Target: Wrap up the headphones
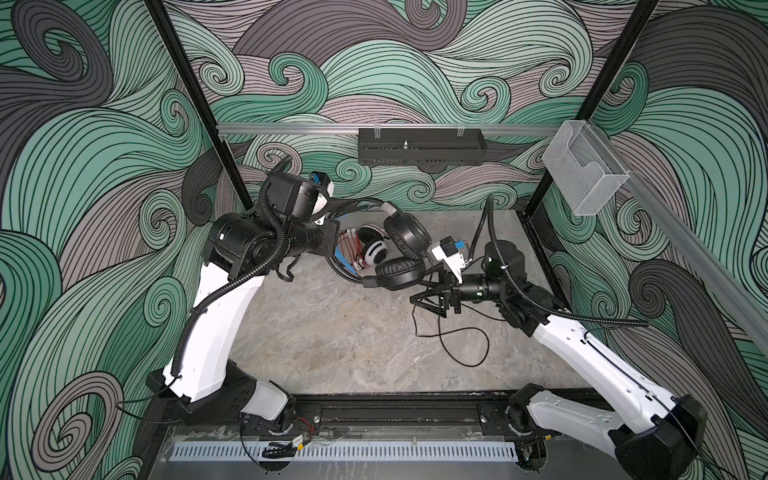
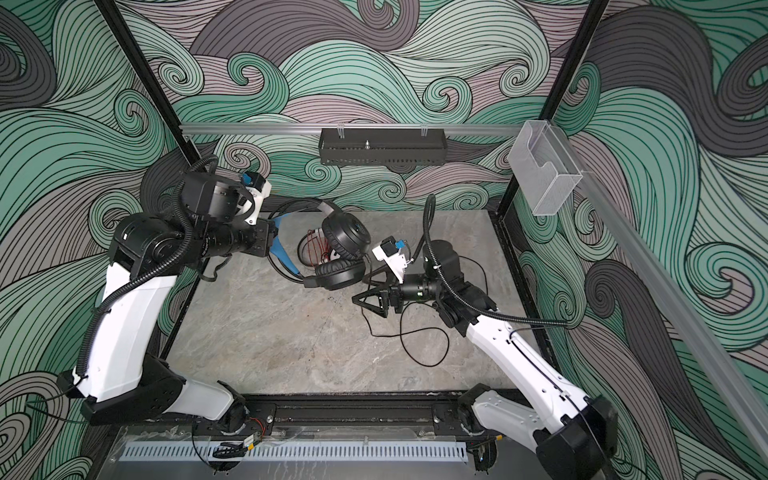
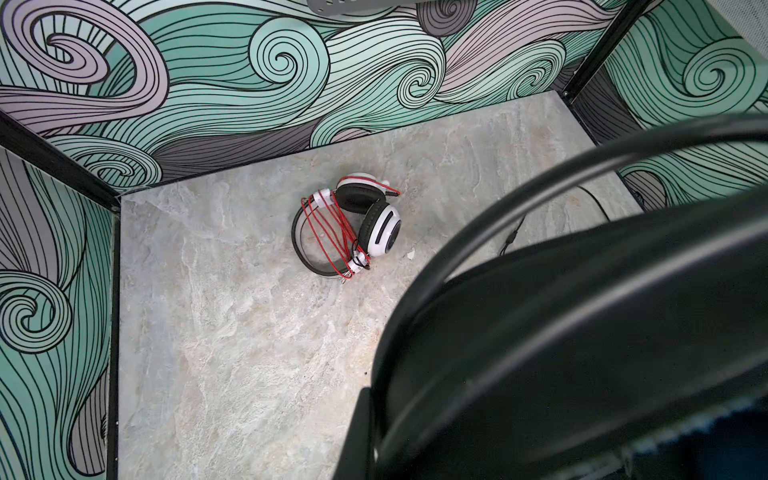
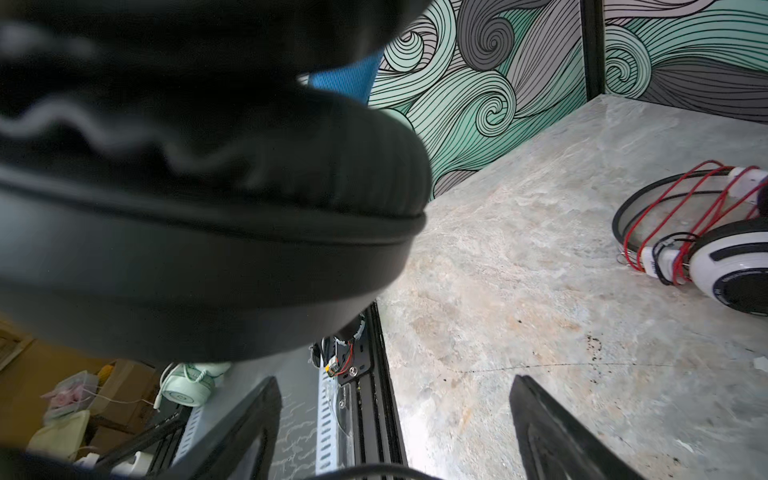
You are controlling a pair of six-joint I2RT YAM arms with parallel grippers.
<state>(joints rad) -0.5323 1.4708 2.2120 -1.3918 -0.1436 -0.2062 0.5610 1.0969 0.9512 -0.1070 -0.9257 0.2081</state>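
Black headphones blur R wrist view; both top views show L tool clamping band, R tool wide, empty.

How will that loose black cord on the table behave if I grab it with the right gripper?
Probably floppy: the black cord lies in slack loops on the table, so it should drape rather than hold shape. It looks thin, so the open right gripper might let it slip. Pulling may tug the black headphones, if attached.
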